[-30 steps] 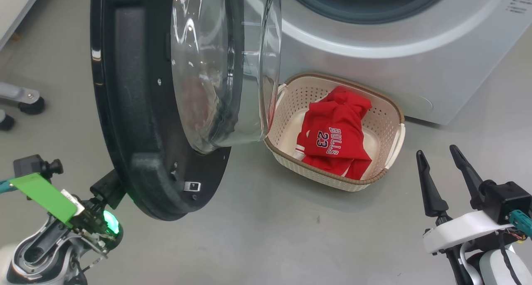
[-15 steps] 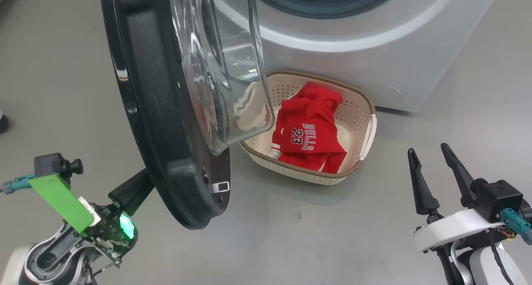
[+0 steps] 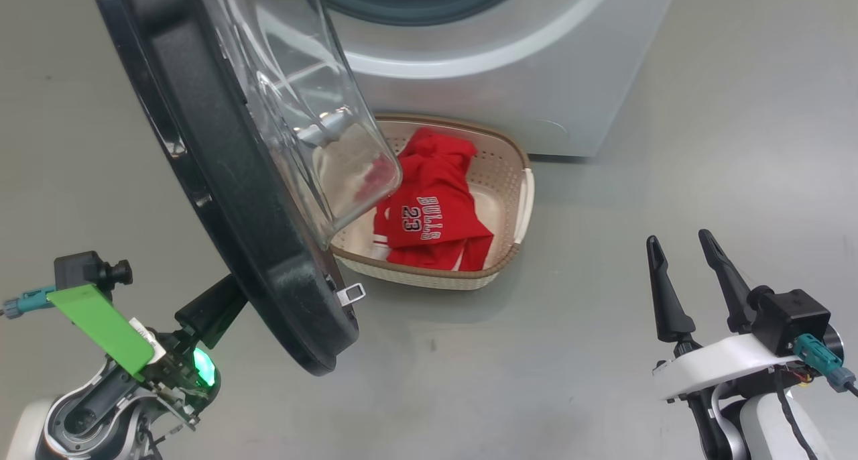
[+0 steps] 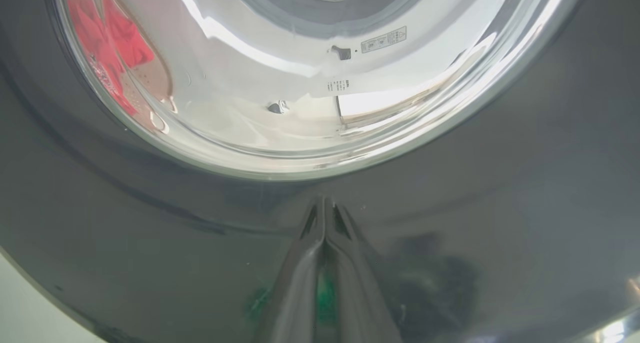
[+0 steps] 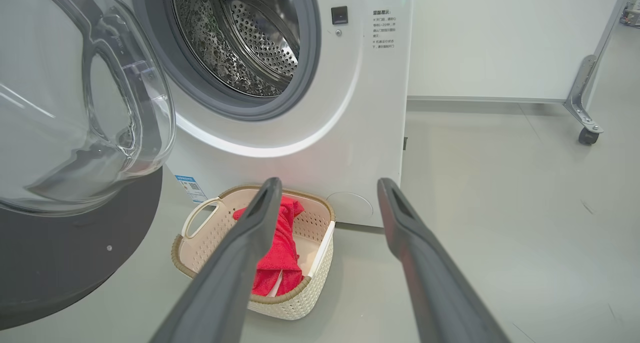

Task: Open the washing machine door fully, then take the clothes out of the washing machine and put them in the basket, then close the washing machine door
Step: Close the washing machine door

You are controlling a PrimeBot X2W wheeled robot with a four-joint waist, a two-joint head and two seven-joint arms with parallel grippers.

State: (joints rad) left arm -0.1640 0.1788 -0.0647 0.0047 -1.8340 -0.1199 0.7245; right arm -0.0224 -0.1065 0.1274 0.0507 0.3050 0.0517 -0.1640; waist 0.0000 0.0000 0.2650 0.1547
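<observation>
Evidently the closing step: big white front-loading washer (image 5: 360, 108) stands empty; glossy black round glass door (image 3: 221, 198) half-open, left gripper (image 4: 325, 203) pinched shut against it; cream perforated basket (image 3: 429, 280) holds red jersey (image 3: 436, 212); right gripper (image 3: 677, 239) splayed, empty; next, push until latched.

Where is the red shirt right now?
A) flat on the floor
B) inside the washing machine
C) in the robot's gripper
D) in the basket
D: the red shirt lies bunched up in the basket, which stands on the floor in front of the washing machine, and the part of the drum that shows holds no clothes.
</observation>
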